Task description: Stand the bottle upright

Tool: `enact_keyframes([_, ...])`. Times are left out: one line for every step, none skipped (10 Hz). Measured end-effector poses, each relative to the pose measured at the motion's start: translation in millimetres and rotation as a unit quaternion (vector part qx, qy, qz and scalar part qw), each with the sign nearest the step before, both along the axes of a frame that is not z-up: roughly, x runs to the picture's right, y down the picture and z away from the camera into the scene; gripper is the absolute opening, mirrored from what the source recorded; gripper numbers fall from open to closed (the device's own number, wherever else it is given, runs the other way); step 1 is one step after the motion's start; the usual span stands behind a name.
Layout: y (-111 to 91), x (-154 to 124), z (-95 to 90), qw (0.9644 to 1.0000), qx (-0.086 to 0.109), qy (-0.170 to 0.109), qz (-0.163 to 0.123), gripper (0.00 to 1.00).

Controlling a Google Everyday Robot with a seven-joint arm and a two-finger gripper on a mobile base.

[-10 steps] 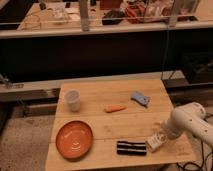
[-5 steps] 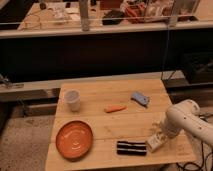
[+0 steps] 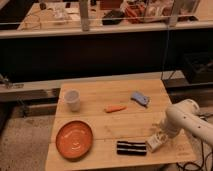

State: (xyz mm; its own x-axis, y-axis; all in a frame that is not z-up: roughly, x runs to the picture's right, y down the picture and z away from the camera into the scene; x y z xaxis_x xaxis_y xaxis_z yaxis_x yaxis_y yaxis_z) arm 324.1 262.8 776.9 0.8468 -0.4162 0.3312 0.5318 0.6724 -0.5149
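Observation:
The bottle [image 3: 155, 142] lies on its side near the front right of the wooden table [image 3: 125, 125], just right of the black-and-white striped block [image 3: 131, 147]. It is small and whitish. My gripper [image 3: 161, 131] hangs from the white arm [image 3: 181, 117] at the table's right edge, right above the bottle and at or very near its upper end. I cannot tell whether it touches the bottle.
A white cup [image 3: 72, 100] stands at the back left. An orange plate [image 3: 74, 140] lies at the front left. A small orange carrot-like piece [image 3: 115, 108] and a blue object [image 3: 140, 98] lie mid-table. A dark shelf wall stands behind the table.
The arm has shifted slightly left, toward the bottle. The bottle and the other objects have not moved.

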Motion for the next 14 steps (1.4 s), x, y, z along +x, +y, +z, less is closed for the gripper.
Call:
enact_keyframes([0,2,2.8,1.0000,0.000,-0.007,0.001,0.80])
enact_keyframes([0,4,5.4,0.9999,0.001,-0.014,0.002,0.80])
enact_keyframes([0,7,6.7,0.9999,0.002,-0.016,0.003,0.80])
enact_keyframes([0,8,8.0,0.9998,0.002,-0.021,0.003,0.80])
enact_keyframes([-1,9,8.6,0.9997,0.003,-0.023,0.004,0.80])
enact_keyframes([-1,9,9.6,0.9997,0.002,-0.025,0.004,0.80])
enact_keyframes([0,10,12.1,0.9996,0.001,-0.028,0.006,0.80])
enact_keyframes([0,11,13.8,0.9995,0.001,-0.030,0.007,0.80])
enact_keyframes([2,10,16.0,0.9994,0.001,-0.033,0.006,0.80])
enact_keyframes([4,10,17.7,0.9994,0.001,-0.033,0.006,0.80])
enact_keyframes([5,11,19.8,0.9994,0.001,-0.033,0.005,0.80])
enact_keyframes([5,10,21.3,0.9994,0.001,-0.033,0.005,0.80])
enact_keyframes([4,10,22.4,0.9994,0.001,-0.034,0.006,0.80])
enact_keyframes([3,10,23.7,0.9993,0.002,-0.037,0.009,0.80])
